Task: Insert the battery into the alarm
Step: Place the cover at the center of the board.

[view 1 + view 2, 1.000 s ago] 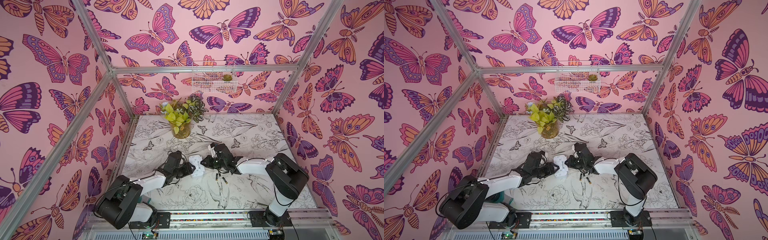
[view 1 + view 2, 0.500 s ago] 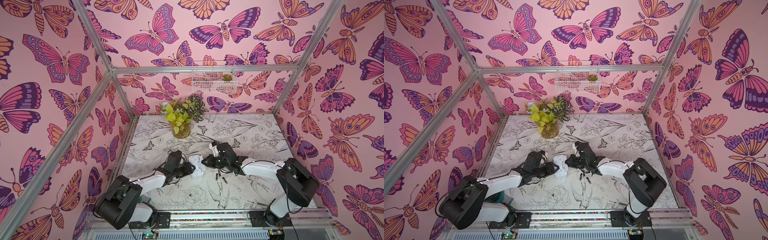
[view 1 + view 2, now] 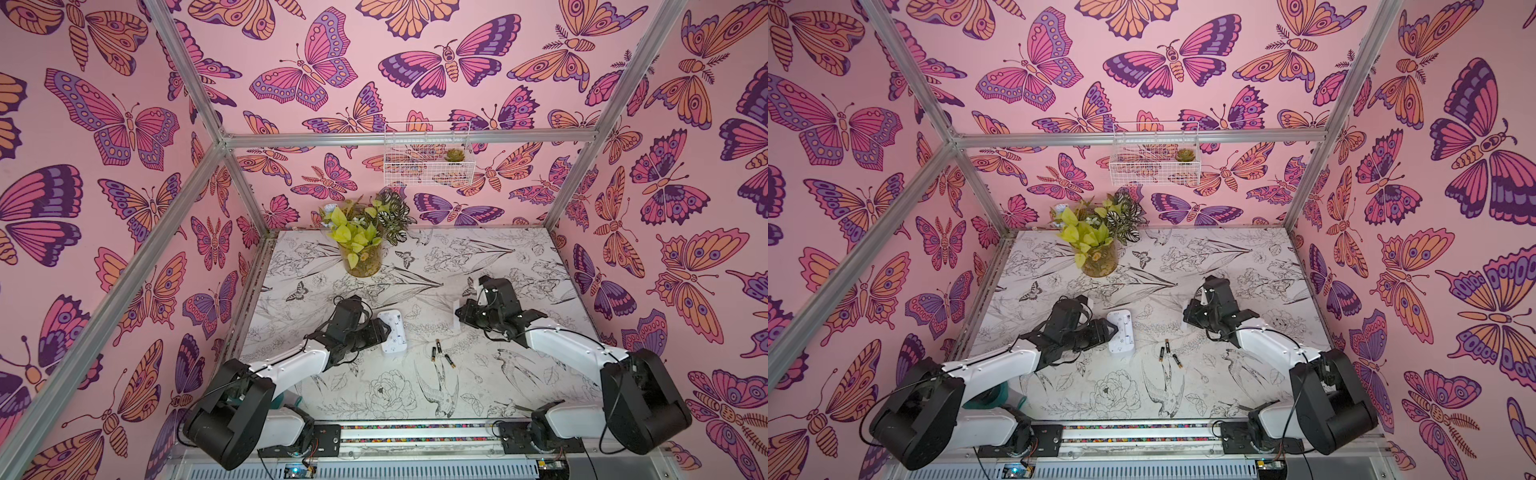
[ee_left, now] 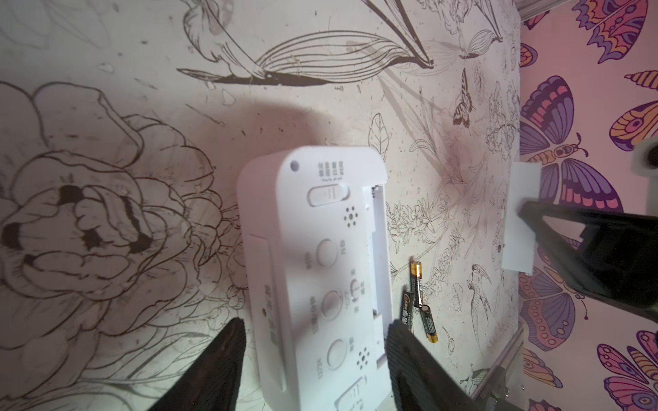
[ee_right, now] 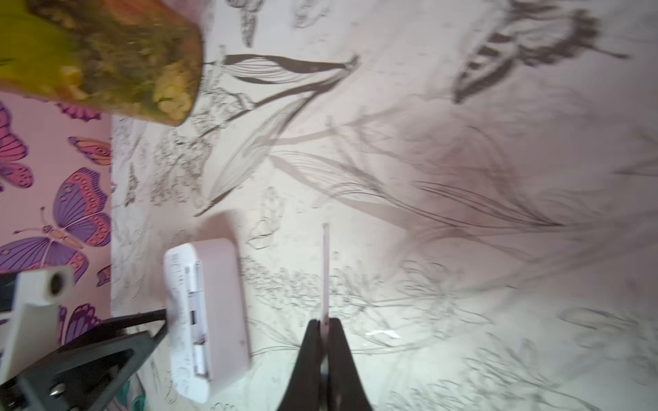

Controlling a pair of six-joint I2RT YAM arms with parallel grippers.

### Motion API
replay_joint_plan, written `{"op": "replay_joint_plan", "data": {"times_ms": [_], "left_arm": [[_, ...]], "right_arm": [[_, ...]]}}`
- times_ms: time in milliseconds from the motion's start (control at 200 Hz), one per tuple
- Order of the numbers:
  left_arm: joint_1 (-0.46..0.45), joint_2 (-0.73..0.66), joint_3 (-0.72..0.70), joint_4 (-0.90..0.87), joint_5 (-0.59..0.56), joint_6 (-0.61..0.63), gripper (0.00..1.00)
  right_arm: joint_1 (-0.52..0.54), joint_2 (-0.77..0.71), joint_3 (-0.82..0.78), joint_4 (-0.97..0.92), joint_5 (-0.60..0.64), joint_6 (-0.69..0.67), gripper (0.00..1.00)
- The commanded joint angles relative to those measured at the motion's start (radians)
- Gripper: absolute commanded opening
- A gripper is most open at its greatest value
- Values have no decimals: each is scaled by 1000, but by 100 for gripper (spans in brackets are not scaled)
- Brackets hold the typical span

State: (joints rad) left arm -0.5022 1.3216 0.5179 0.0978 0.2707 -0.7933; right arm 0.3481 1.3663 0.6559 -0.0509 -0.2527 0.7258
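Note:
The white alarm [image 3: 392, 332] [image 3: 1121, 332] lies back up on the table, its battery slot [image 4: 377, 249] uncovered and empty. My left gripper [image 4: 315, 341] [image 3: 381, 331] straddles the alarm's near end, open, with a sliver of table showing beside one finger [image 4: 220, 356]. Three batteries [image 3: 441, 354] [image 4: 414, 288] lie loose just right of the alarm. My right gripper [image 5: 324, 323] [image 3: 460, 316] hovers further right, shut on a thin white battery cover [image 5: 324, 270] [image 4: 521, 213] held on edge.
A glass vase of green leaves [image 3: 361, 257] [image 5: 124, 71] stands at the back of the flower-printed table [image 3: 498, 395]. A white wire basket [image 3: 428, 162] hangs on the back wall. Pink butterfly walls and metal posts close in the sides.
My right arm has pulled away to the right of the alarm, carrying the white cover. My left jaws have widened round the alarm, which has stayed put.

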Motion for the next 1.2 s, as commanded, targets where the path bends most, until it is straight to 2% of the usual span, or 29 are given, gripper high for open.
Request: {"op": "replay_joint_plan", "data": {"times_ms": [0, 275, 290, 456, 511, 661, 811, 896, 951, 996, 1197], "left_arm": [[10, -15, 8, -38, -52, 0, 66], [16, -39, 18, -88, -79, 11, 66], [16, -74, 18, -94, -83, 11, 66], [17, -128, 2, -147, -120, 20, 67], [17, -143, 2, -174, -131, 24, 67], [17, -188, -7, -201, -151, 29, 68], [17, -227, -6, -237, -155, 48, 68], [17, -256, -12, -248, -148, 63, 66], [17, -277, -18, -251, -140, 70, 65], [17, -292, -25, -252, -128, 75, 65], [13, -355, -53, -266, -82, 79, 64]], "right_arm": [[-58, 31, -27, -20, -52, -19, 0], [-99, 86, -38, -33, -48, -23, 3], [-99, 85, -40, -36, -45, -23, 4], [-112, 66, -57, -79, 1, -25, 12], [-125, 58, -70, -89, 5, -19, 19], [-146, 16, -92, -131, 32, -19, 33], [-146, -76, -86, -230, 77, -39, 34], [-141, -160, -89, -264, 53, -65, 32], [-110, -208, -86, -295, 47, -88, 33], [-56, -238, -69, -351, 91, -100, 33], [300, -244, 8, -470, 322, -84, 35]]}}
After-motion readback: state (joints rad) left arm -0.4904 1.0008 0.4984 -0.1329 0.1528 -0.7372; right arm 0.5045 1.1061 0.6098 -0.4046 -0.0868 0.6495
